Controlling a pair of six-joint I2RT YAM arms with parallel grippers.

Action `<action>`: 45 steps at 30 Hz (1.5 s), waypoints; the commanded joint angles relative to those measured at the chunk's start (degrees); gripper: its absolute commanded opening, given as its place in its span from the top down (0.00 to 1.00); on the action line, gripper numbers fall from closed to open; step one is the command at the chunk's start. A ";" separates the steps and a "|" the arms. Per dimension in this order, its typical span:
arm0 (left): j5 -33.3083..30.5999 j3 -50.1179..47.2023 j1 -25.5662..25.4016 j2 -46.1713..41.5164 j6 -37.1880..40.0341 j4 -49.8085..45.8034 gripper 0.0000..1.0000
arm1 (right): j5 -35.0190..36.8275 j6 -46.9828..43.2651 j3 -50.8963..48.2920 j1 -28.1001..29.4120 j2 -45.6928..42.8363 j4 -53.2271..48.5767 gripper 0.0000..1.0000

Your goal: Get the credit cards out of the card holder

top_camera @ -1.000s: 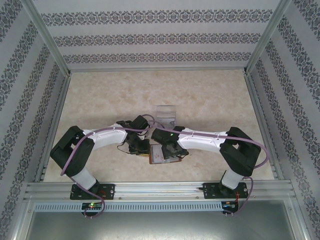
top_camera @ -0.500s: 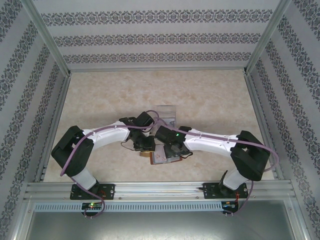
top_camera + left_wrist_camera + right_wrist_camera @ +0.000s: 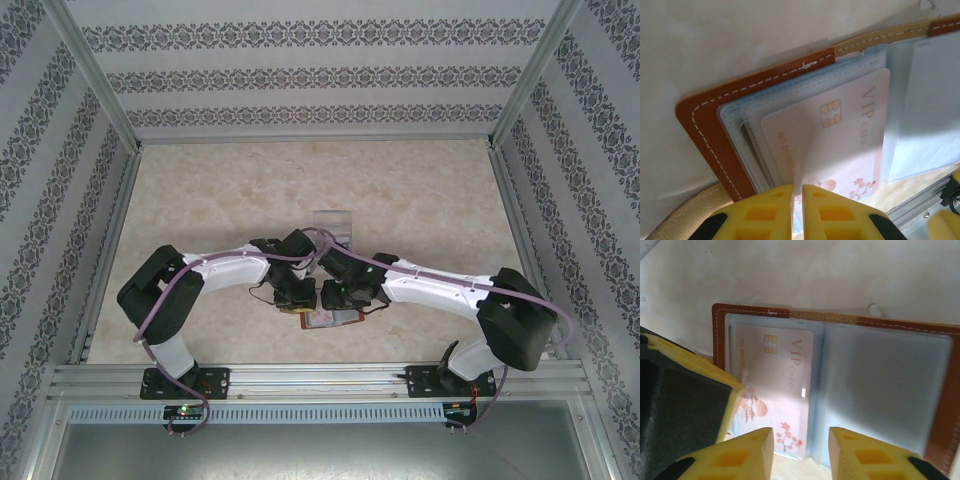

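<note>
The card holder (image 3: 342, 319) lies open on the table near the front edge, brown leather (image 3: 700, 125) round blue-grey clear sleeves. One of the credit cards (image 3: 840, 130), pale pink and marked VIP CARD, sits in the left sleeve (image 3: 775, 370). My left gripper (image 3: 797, 187) is shut on the near edge of that clear sleeve, which lifts in a crease up to its tips. Its finger (image 3: 685, 400) covers the card's lower left corner. My right gripper (image 3: 800, 437) hangs open over the holder's near edge, astride the spine, with nothing between its jaws. From above, both grippers (image 3: 298, 298) (image 3: 342, 293) crowd over the holder.
A clear plastic tray (image 3: 332, 222) stands just behind the two wrists. The aluminium rail (image 3: 320, 378) runs along the table's front edge, close to the holder (image 3: 920, 200). Patterned walls close in the left, right and back.
Both arms have pushed in towards the middle and now cover more of the holder. My right gripper's jaws have narrowed. The left gripper has stayed shut.
</note>
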 commanded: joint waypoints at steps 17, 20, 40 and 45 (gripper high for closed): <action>-3.68 0.88 -0.67 1.55 2.12 -3.56 0.86 | -4.43 -0.18 -2.38 -1.50 6.85 6.84 0.70; -3.90 0.98 -0.68 1.54 2.14 -3.90 0.86 | -2.93 -0.48 -2.21 -1.49 6.82 5.22 0.70; -4.56 2.10 -0.65 0.75 1.80 -4.36 0.86 | -6.64 0.72 -2.99 -1.48 3.23 10.07 0.76; -4.56 2.04 -0.66 0.67 1.75 -4.36 0.86 | -5.43 0.45 -3.18 -1.49 5.19 9.42 0.78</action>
